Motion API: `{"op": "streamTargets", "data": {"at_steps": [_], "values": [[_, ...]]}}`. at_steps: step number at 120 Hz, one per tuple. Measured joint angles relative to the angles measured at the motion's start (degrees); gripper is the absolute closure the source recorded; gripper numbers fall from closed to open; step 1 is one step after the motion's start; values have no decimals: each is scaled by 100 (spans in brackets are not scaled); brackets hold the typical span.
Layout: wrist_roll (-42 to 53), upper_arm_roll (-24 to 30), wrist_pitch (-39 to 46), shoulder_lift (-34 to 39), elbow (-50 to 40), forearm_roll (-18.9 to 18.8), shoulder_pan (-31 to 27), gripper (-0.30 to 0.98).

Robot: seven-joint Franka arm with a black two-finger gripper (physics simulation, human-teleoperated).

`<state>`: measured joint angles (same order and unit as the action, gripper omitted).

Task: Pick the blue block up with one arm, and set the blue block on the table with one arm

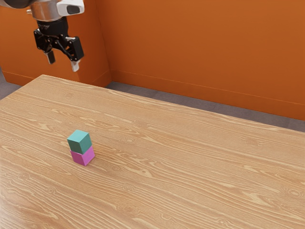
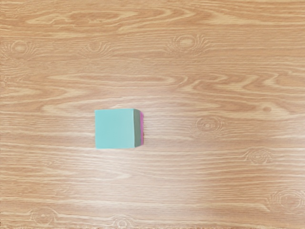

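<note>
High above the table, at the exterior view's upper left, my gripper (image 1: 63, 61) hangs open, its two fingertips well apart with nothing between them. The blue block (image 1: 79, 141), a teal-blue cube, rests on top of a magenta block (image 1: 83, 156) that stands on the wooden table (image 1: 190, 167). In the wrist view the blue block (image 2: 115, 129) is seen from above, covering most of the magenta block (image 2: 142, 129), of which a thin strip peeks out along one side. My gripper touches neither block.
An orange wall (image 1: 205, 47) rises beyond the table's far edge, with a strip of grey floor (image 1: 157, 94) between them. The wooden tabletop (image 2: 228, 181) surrounds the two stacked blocks.
</note>
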<state>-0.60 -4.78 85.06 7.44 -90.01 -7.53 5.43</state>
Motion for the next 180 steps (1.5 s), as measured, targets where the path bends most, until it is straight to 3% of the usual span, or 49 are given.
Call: {"op": "streamTargets", "data": {"at_steps": [20, 31, 40, 84, 111, 135, 180], "values": [[-8, 3, -50, -28, 47, 278, -365, 0], [7, 64, -438, -113, 1454, 372, -396, 0], [19, 76, -754, -149, 1957, 414, -334, 0], [60, 9, -1233, -703, 2087, 454, -425, 0], [77, 36, -11, -511, -327, 590, -470, 0], [86, 128, 1186, -186, -1742, 534, -1206, 0], [362, 170, 2727, -254, -2839, 440, -1322, 0]]}}
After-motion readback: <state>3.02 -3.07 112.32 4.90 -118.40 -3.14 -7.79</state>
